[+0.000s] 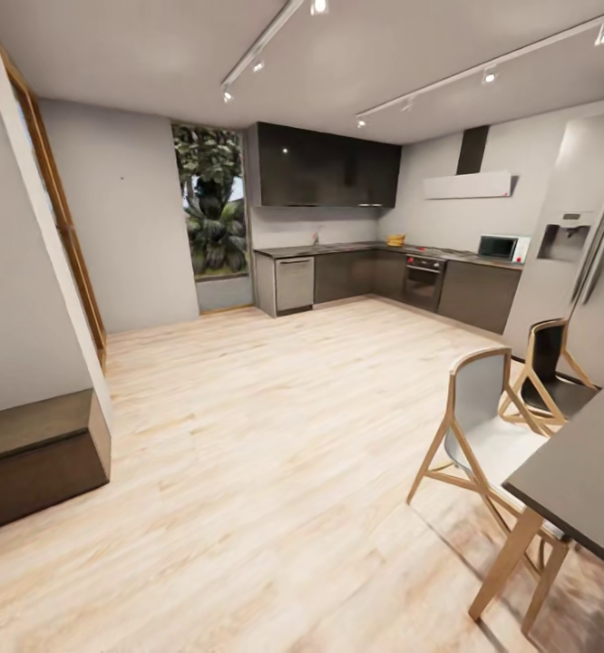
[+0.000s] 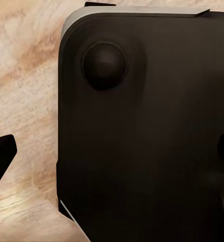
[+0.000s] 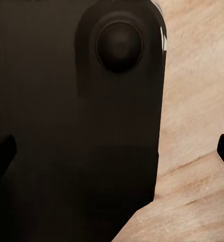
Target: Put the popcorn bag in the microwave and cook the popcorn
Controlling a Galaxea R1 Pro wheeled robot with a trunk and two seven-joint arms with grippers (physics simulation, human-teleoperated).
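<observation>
The kitchen lies far across the room in the head view. The pale microwave stands at the right end of the grey countertop. A small tan-yellow thing sits on that counter farther left; it is too small to tell whether it is the popcorn bag. The popcorn is not discernible. In the left wrist view my left gripper hangs over the robot's dark base, its dark fingertips wide apart and nothing between them. My right gripper is also open over the base.
A dark dining table and two wooden-legged chairs stand at the near right. A dark step juts from the left wall. A built-in oven and a fridge flank the microwave. Light wood floor stretches to the cabinets.
</observation>
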